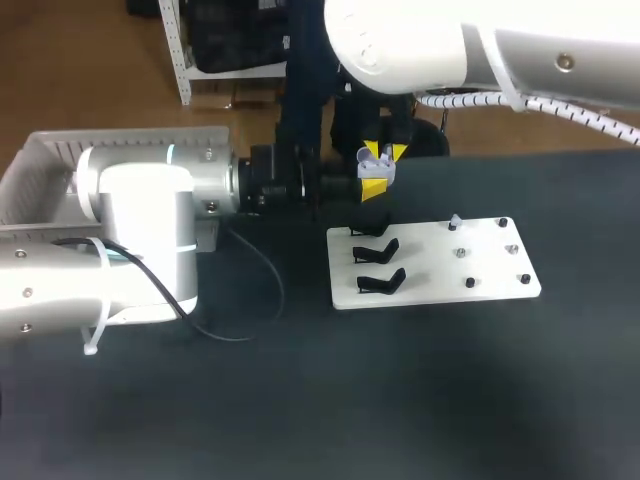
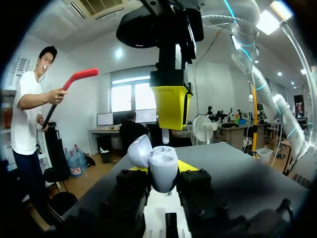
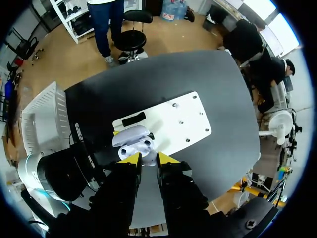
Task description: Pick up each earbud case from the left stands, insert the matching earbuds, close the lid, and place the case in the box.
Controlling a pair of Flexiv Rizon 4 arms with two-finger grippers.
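A white earbud case [image 2: 162, 168] with its lid [image 2: 139, 151] swung open is held upright, my left gripper [image 2: 163, 171] shut on it from both sides. In the head view the case [image 1: 374, 164] hangs just behind the white stand plate [image 1: 430, 290]. My right gripper [image 2: 171, 106] points straight down over the open case, its yellow tips shut on a small white earbud [image 2: 166, 136] just above the case's opening. From the right wrist the same case [image 3: 130, 138] lies directly under the right gripper [image 3: 148, 159]. Three black stands [image 1: 378, 255] on the plate's left side are bare.
Several small pegs [image 1: 470, 283] dot the plate's right half [image 3: 190, 116]. A white slatted box [image 1: 45, 165] stands at the table's left, behind my left arm [image 1: 140, 230]; the box [image 3: 42, 119] also shows from the right wrist. A black cable [image 1: 262, 300] loops on the dark table.
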